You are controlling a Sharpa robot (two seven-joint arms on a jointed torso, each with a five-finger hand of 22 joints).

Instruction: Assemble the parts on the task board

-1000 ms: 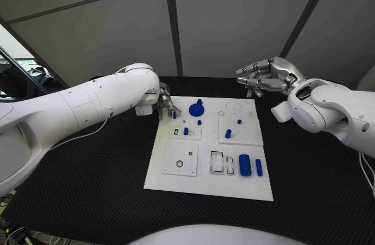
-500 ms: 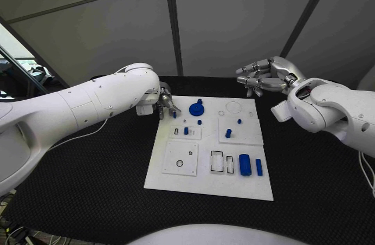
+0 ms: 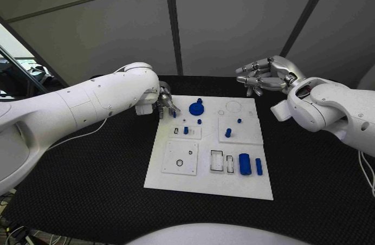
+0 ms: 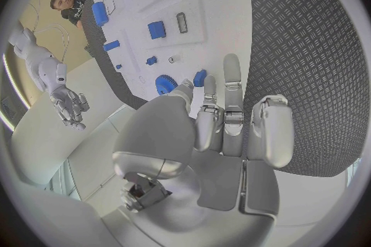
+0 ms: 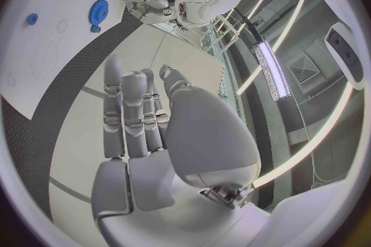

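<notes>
The left robot hand [image 3: 166,105] sits at the far left corner of the board [image 3: 187,180], near a small blue peg [image 4: 200,78] but not holding it, just beside the blue gear [image 3: 195,109]; the right robot hand [image 3: 264,77] hovers above the worktop [image 3: 94,174] beyond the board's far right corner, holding nothing, its fingers loosely curled and apart; the white board lies mid-worktop; on it, the gear stands near the far edge, a short peg [image 3: 199,122] sits just nearer than it, another [image 3: 186,130] stands in a small plate on the left, a taller pin [image 3: 228,132] stands to the right; near the front right lie a thick cylinder [image 3: 244,165] and a thin rod [image 3: 258,167] side by side, beside two rectangular slots [image 3: 222,162].
</notes>
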